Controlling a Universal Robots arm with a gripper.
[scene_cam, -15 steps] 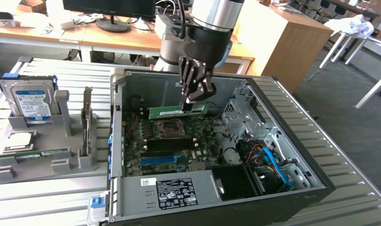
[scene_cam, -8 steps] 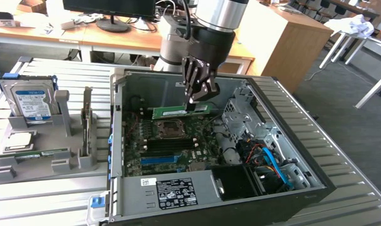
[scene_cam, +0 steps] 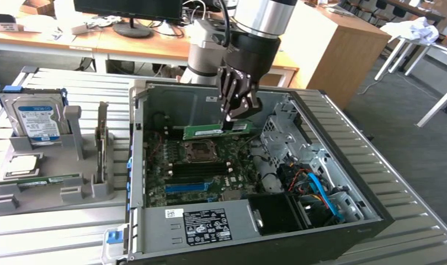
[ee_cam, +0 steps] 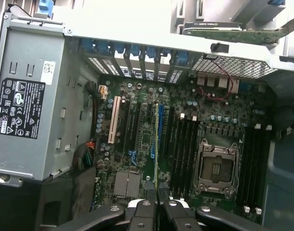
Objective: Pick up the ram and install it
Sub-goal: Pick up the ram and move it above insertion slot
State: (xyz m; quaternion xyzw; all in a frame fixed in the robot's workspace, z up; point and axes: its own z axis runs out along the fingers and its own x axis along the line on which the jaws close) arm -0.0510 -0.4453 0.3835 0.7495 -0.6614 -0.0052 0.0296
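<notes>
The fingers [scene_cam: 232,100] are clenched on the ram [scene_cam: 212,131], gripping its upper edge towards one end. The green stick hangs level just below them, inside the open computer case [scene_cam: 175,99]. It is above the motherboard [scene_cam: 161,165], with the empty processor socket [scene_cam: 200,149] off to one side.

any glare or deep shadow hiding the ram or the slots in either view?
Exterior view: even light, the ram in the gripper is free of glare; deep shadow beside the power supply. Wrist view: the case rim is blown out white, the motherboard evenly lit, no glare on the edge-on ram.
</notes>
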